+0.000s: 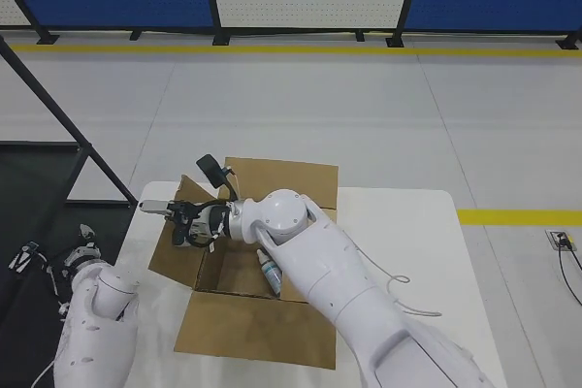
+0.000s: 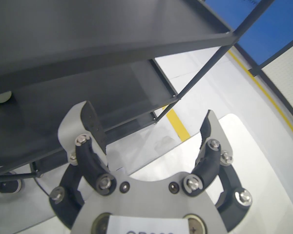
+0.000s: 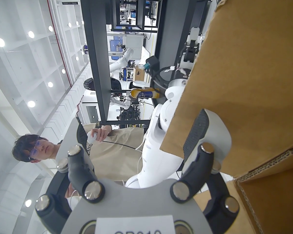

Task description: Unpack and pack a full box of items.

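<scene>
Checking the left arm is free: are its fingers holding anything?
No, the left gripper shows both fingers spread apart with nothing between them.

A robotics lab or test hall: a glossy pale grey floor marked with yellow tape lines; blue partition panels on black feet at twelve o'clock from the white table; a black metal shelf rack at nine o'clock; further white robot arms stand under a high white gridded ceiling with round lamps.
</scene>
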{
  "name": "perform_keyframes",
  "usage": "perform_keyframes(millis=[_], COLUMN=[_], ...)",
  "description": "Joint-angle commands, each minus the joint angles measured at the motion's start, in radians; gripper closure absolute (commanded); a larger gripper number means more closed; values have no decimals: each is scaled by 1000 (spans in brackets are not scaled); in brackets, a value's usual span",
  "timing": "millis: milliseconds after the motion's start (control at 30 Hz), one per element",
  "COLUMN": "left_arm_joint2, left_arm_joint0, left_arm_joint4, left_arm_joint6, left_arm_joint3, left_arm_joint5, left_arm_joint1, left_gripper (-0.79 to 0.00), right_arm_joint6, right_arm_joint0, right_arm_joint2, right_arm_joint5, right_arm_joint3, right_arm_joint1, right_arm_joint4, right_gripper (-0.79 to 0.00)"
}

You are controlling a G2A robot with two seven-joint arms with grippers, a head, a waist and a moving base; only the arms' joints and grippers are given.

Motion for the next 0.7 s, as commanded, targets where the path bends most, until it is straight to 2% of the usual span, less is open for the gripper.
perform_keyframes(millis=[0, 67, 167, 333, 433, 533, 667], left_arm_joint2=[-16, -35, -67, -144, -195, -260, -330], left_arm_joint0=[110, 191, 286, 414, 486, 558, 640], left_arm_joint4=[-1, 8, 1, -63, -108, -188, -205], left_arm_joint6=[-23, -37, -57, -88, -88, -166, -251], left_arm_joint3=[-185, -299, -420, -557, -601, -644, -673], left_arm_joint5=[-14, -40, -87, -271, -430, -633, -886], left_arm_joint1=[1, 4, 6, 12, 17, 26, 41], left_gripper=[-785, -785, -785, -785, -785, -785, -785], right_arm_joint6=[-8, -23, -70, -160, -185, -221, -275], right_arm_joint0=[-3, -6, -10, -18, -23, -30, -40], right_arm_joint2=[1, 2, 1, -8, -18, -28, -54], right_arm_joint5=[9, 16, 32, 48, 63, 75, 95], right_arm_joint3=[-1, -3, -3, -4, -5, -2, -2], right_arm_joint1=[-3, -8, -17, -25, -28, -29, -33], right_arm_joint4=[3, 6, 5, 5, 12, 23, 20], right_gripper=[-785, -785, -785, -785, -785, -785, -785])
